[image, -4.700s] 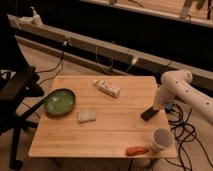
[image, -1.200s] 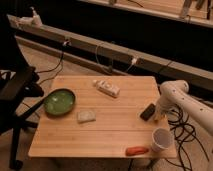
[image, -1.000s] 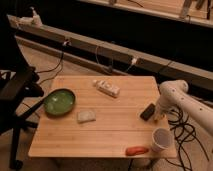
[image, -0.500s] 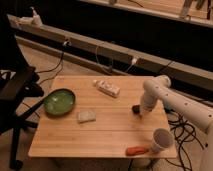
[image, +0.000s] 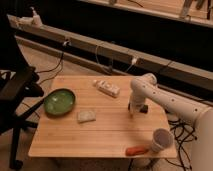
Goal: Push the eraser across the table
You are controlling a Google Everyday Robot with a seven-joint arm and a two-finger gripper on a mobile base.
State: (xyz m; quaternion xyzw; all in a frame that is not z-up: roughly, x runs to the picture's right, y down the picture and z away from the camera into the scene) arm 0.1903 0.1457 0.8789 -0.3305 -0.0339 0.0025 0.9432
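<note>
Nearest me, an orange carrot-shaped thing [image: 136, 150] and a paper cup [image: 161, 140] sat at the front edge of the table [image: 100, 136]. Farther in lay a pale sponge-like pad [image: 86, 116] and a green bowl [image: 59, 101]. My gripper [image: 131, 109] hung low, with the black eraser [image: 143, 108] just beside it on the wood. I could not tell its grip. A white packet [image: 107, 88] lay farthest.

Room: dim, warm light. A long grey ledge [image: 90, 42] runs diagonally behind the table [image: 100, 137], with a dark wall panel [image: 150, 32] above it. Cables [image: 101, 60] hang from the ledge to the tan floor [image: 47, 67]. A white bottle [image: 35, 18] stands at the ledge's left end. A black office chair [image: 17, 92] stands left of the table. My gripper [image: 133, 109] is low over the table's right half.
</note>
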